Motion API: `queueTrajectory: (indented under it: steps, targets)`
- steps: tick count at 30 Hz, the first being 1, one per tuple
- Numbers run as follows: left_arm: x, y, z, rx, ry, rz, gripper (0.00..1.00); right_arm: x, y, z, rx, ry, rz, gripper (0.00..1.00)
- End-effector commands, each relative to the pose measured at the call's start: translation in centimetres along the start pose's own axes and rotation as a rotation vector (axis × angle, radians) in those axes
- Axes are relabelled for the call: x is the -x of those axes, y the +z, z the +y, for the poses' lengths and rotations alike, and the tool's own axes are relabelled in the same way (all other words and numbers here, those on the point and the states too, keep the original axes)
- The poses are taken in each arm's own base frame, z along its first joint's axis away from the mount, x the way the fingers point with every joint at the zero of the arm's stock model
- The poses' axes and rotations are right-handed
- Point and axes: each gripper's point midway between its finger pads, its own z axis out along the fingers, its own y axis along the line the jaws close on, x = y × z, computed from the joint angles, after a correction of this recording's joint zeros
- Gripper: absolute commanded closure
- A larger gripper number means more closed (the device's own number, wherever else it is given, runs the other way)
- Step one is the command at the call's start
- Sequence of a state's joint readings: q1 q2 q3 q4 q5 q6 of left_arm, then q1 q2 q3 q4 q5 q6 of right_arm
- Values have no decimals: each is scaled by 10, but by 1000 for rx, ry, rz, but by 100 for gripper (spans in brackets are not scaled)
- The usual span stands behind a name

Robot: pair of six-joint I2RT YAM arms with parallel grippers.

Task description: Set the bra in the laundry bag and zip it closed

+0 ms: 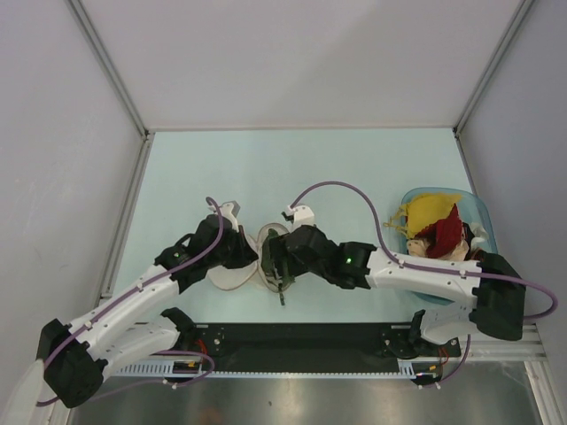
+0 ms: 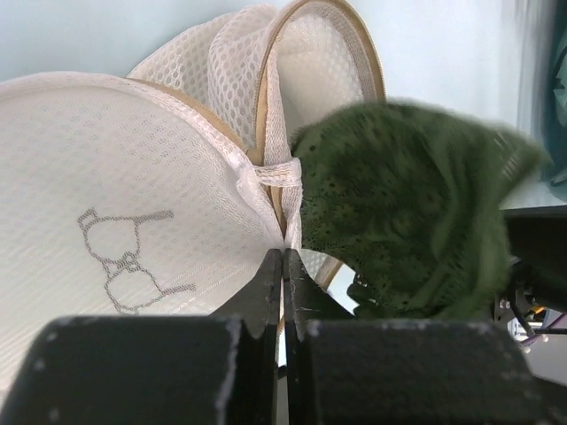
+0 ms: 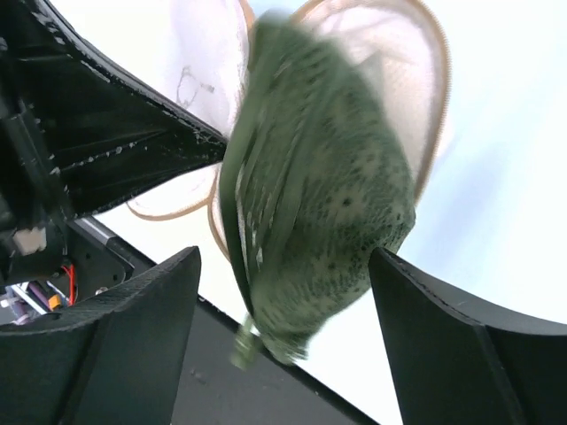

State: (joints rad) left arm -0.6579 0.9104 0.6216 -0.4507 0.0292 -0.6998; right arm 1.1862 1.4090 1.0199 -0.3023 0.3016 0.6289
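Biggest risk imo: the dark olive-green padded bra (image 3: 328, 177) sliding back out. It's blurry in the right wrist view, mid-frame, leaning on the far half of the cream-white round mesh laundry bag (image 2: 115, 159). As far as I can tell it's only partly inside, with a strap dangling low in the frame. The right gripper (image 3: 283, 257) has its fingers spread wide either side of it, not touching. The left gripper (image 2: 283, 255) is pinched tight on the laundry bag's rim near the hinge, and if that slips the shell flops. A loose strap could snag the zip too. The translucent blue tub (image 1: 474, 212) at the right edge of the top view holds yellow and red garments
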Motion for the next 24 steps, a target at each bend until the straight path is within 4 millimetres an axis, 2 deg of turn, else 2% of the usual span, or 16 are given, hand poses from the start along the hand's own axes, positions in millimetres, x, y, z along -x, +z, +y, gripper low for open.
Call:
queueTrajectory:
  steps: [1, 3, 7, 14, 18, 24]
  targets:
    - [7, -4, -10, -41, 2, -32, 100, 2, -11, -24, -51, 33, -23, 16]
    - [8, -4, -11, -45, 2, -34, 100, -3, -7, -32, -34, 52, -3, 16]
    - [9, -4, -12, -42, 8, -33, 100, -1, -4, -27, 1, 57, -9, 14]
    - [8, 0, -10, -31, 26, -22, 100, -5, -2, -34, -27, 34, 4, 9]
    - [6, 1, -12, -43, 38, -6, 99, -23, -3, -51, -67, -41, 44, 3]
    - [2, 4, -10, -45, 44, 7, 100, -45, -6, -72, -82, -119, 82, 1]
